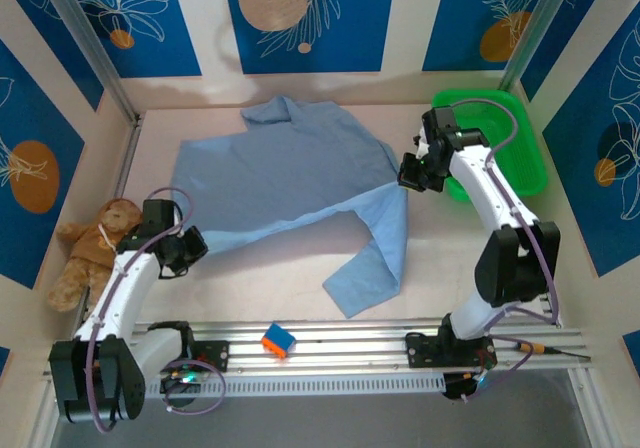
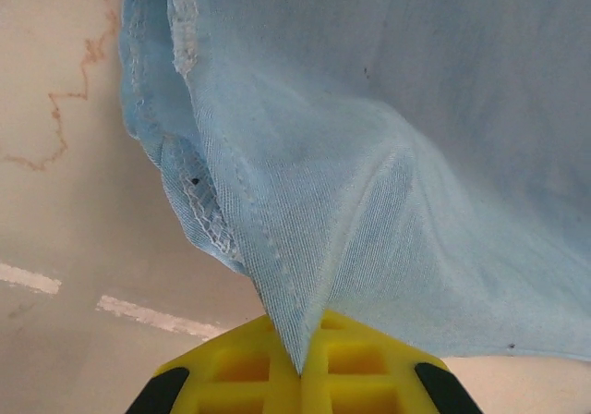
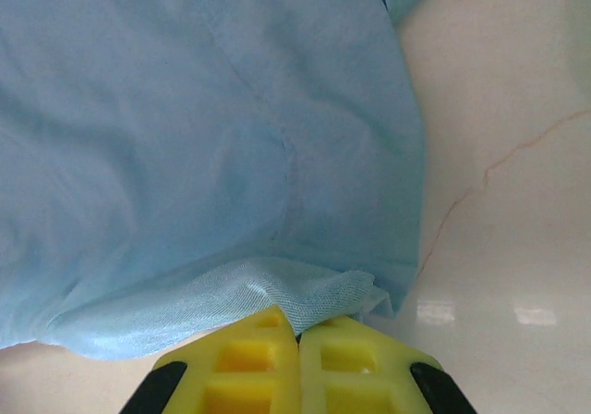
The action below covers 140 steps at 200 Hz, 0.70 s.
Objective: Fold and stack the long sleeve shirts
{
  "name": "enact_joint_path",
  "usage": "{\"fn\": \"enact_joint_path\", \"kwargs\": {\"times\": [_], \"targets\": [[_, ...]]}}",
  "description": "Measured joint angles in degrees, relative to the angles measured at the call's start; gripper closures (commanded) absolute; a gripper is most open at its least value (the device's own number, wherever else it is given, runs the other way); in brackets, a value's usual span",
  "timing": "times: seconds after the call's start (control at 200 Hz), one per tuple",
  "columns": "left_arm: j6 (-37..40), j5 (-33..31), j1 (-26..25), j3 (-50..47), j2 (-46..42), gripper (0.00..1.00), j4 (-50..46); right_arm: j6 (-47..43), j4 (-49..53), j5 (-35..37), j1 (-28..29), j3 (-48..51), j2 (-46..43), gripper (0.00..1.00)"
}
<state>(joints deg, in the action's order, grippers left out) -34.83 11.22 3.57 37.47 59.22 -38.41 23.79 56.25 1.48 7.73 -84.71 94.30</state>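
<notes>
Light blue shirt (image 1: 290, 178): spread over the middle of the table (image 1: 250, 293) with collar end toward the right and one sleeve trailing toward the near edge, pinched at the near-left hem corner by the left gripper (image 1: 192, 244) and at the right side by the right gripper (image 1: 410, 173), both clamped fully on a fold of cloth. Probably light, thin and limp, so best held at hems, seams or corners and kept taut between two holds against sagging. Open room toward the near edge; tighter by the teddy bear (image 1: 90, 248) at left and the green basket (image 1: 520, 153) beside the right hold.
</notes>
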Motion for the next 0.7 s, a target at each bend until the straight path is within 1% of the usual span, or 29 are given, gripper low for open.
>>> {"fn": "enact_joint_path", "kwargs": {"times": [0.28,0.535,0.7], "targets": [[3.15,2.73,1.64,3.67,8.57,0.99,0.81,-2.36,1.51,1.64,0.02,-9.22,9.57,1.0],[5.49,4.26,4.48,5.11,12.35,0.97,1.97,-4.42,2.6,3.85,1.05,-17.29,16.68,1.0],[6.78,5.29,5.22,6.45,15.26,0.96,2.19,-5.79,3.5,5.62,1.92,-21.99,21.22,1.0]]}}
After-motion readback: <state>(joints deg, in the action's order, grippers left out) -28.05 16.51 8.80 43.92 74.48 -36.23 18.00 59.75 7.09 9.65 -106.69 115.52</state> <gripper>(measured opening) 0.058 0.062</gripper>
